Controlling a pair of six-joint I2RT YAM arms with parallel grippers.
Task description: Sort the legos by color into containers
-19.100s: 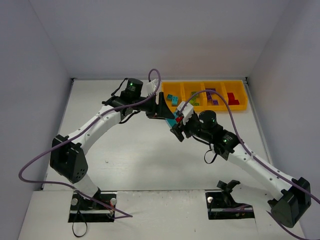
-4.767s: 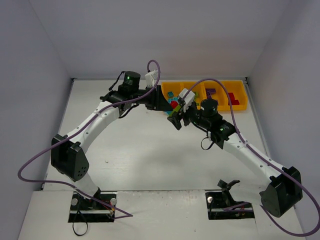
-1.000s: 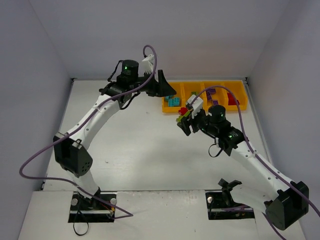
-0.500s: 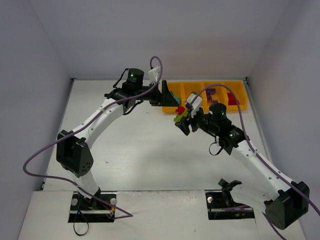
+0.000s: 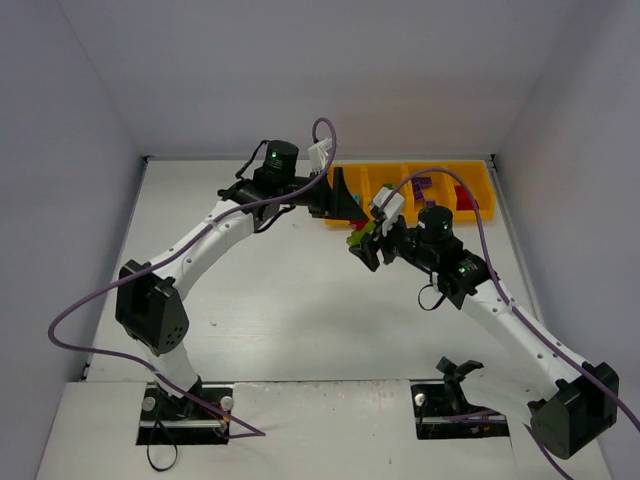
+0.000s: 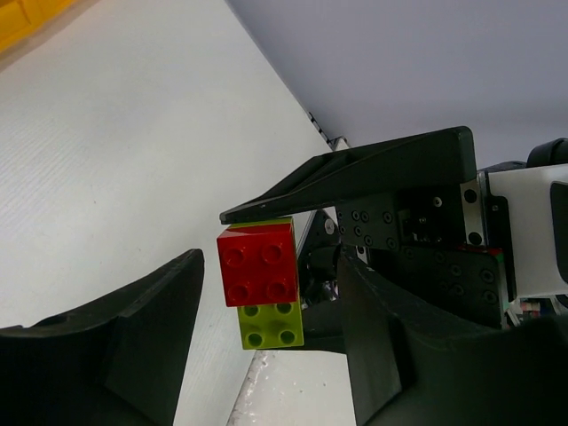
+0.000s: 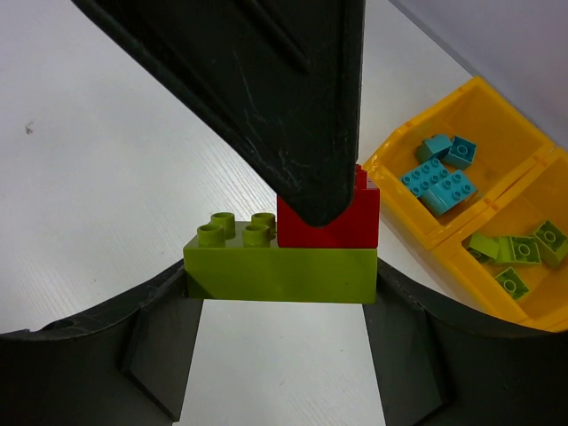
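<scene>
Lego cluster (image 5: 357,235), red brick (image 7: 333,226) atop lime green brick (image 7: 280,277), hangs just short of the left end of the tray (image 5: 478,212): your right gripper (image 7: 280,288) pinches the lime green brick, your left gripper (image 6: 271,284) stands spread around the red brick, untouching, teal bricks (image 7: 439,177) in the tray's end compartment beyond.
</scene>
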